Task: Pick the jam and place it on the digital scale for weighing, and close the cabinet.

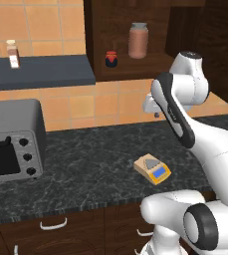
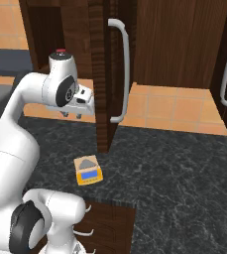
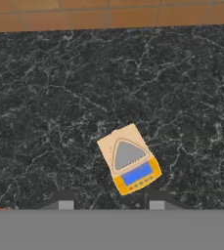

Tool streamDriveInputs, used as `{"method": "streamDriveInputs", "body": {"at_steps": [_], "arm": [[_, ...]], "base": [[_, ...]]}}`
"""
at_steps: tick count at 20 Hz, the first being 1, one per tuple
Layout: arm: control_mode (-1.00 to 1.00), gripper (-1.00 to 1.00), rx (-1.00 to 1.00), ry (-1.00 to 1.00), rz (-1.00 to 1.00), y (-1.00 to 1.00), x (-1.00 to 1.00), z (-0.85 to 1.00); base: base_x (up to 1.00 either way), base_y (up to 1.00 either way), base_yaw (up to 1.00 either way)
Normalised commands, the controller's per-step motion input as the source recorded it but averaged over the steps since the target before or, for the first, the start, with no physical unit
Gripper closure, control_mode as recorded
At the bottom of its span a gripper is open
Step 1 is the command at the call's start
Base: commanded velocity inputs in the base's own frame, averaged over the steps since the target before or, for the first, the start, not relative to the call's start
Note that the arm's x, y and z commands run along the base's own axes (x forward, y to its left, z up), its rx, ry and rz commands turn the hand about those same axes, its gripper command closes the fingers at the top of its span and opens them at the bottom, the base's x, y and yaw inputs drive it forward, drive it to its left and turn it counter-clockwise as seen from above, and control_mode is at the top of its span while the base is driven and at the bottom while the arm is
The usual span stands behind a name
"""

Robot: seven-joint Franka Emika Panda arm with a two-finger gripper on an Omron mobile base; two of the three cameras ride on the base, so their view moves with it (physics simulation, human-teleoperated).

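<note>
Scale [image 3: 129, 164] is seen lying flat on the dark marbled bench [image 3: 45, 107], plate bare, display toward the bench's front edge. Jam [image 1: 111, 58] is seen standing on the shelf of the cabinet [image 2: 98, 64], left of a taller grey-lidded jar [image 1: 138, 40] and apart from it. Cabinet door is seen swung open. Claw [image 2: 73, 115] is held above the bench, nothing gripped; tips in the hand view are set apart, released.

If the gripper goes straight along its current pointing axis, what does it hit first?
Most likely the digital scale or the dark counter right beside it: the gripper points down with the scale just ahead of its fingertips. Nothing shows in between; depth is unclear.
</note>
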Motion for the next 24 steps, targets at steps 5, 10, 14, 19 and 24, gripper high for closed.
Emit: {"method": "streamDriveInputs", "body": {"at_steps": [5, 10, 14, 19, 24], "arm": [[-1.0, -1.0, 0.0, -0.04, 0.01, 0.0, -0.39, 0.0], [-1.0, -1.0, -0.01, -0.33, 0.01, 0.22, -0.39, 0.22], [-1.0, -1.0, 0.0, -0.32, 0.12, 0.19, -0.15, 0.67], [-1.0, -1.0, 0.0, -0.23, 0.1, 0.01, -0.03, 0.58], [-1.0, -1.0, 0.02, -0.17, 0.09, 0.01, 0.0, 0.51]], "base": [[0.0, 0.0, 0.0], [0.0, 0.0, 0.0], [0.0, 0.0, 0.0], [0.0, 0.0, 0.0], [0.0, 0.0, 0.0]]}}
